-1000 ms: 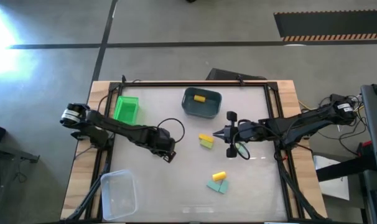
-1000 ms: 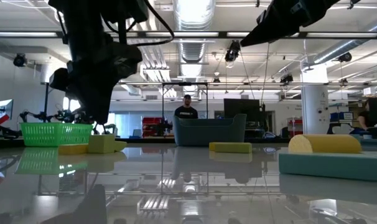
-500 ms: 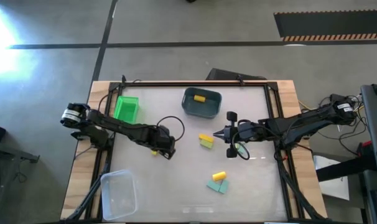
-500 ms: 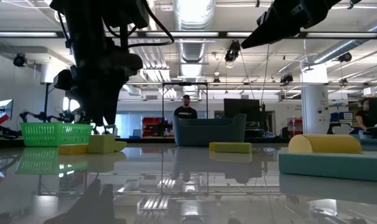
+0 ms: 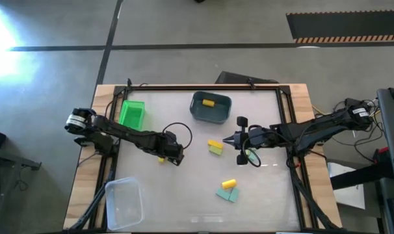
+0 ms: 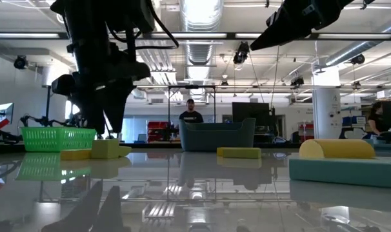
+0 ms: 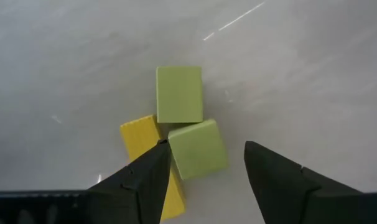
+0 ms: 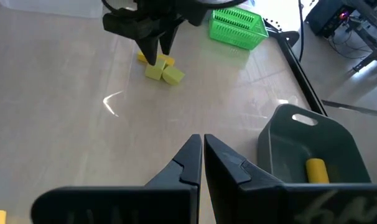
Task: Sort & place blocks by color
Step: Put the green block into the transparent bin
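Three small blocks lie flat on the table in a touching cluster, left of centre: two pale lime blocks (image 7: 179, 94) (image 7: 198, 149) and a yellow one (image 7: 142, 140). My left gripper (image 7: 205, 145) stands open right over them, fingers pointing down. The nearer lime block shows between its fingers, and the yellow block shows beside one of them (image 5: 161, 158). My right gripper (image 5: 226, 139) hangs shut above the table's middle, with nothing in it (image 8: 203, 138). A yellow and a lime block (image 5: 214, 147) lie just left of it. A yellow round-topped block (image 5: 228, 184) sits by teal blocks (image 5: 227, 194) nearer the front.
A bright green basket (image 5: 131, 113) stands at the far left. A dark teal bin (image 5: 196, 112) at the far middle holds a yellow block (image 5: 209, 102). A clear tub (image 5: 123, 203) sits at the near left corner. A person (image 6: 193, 115) stands far behind the table.
My left gripper has opened its fingers over the cluster of blocks and has edged slightly toward the table's far side. In the high view the yellow block now shows beside it. The blocks lie where they were.
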{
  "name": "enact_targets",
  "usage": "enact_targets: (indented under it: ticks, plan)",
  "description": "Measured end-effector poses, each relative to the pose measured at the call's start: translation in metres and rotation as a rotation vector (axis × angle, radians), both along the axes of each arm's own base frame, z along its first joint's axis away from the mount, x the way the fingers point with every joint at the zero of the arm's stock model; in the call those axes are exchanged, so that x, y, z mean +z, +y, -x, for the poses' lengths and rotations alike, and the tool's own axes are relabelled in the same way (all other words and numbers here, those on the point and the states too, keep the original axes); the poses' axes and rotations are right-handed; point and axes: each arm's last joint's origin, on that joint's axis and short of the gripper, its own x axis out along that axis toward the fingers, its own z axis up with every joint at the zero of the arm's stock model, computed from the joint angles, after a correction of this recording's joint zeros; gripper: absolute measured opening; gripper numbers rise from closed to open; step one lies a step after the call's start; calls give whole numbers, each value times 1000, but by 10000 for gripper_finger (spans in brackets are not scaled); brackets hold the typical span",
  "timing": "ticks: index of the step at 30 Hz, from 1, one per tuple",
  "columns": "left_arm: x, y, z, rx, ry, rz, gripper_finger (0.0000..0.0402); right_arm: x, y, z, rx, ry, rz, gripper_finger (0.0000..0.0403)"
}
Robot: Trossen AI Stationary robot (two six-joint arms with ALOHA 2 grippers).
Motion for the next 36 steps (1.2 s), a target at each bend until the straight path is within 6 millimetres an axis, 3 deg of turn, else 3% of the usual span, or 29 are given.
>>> enact_targets:
  ticks: [10,14,23,31,36]
  plan:
    - [-18,-2,-6,-1,57,-8,189,0,0,0,0,-1,-1,9]
    - [-16,-3,-6,4,45,-4,183,1,0,0,0,-2,-1,9]
    - [-18,-3,-7,1,52,-5,119,0,0,0,1,-1,0,9]
    - [-14,-4,-6,-11,36,12,118,0,0,0,1,-1,0,9]
    - [0,-5,-11,-53,0,9,118,0,0,0,1,0,0,9]
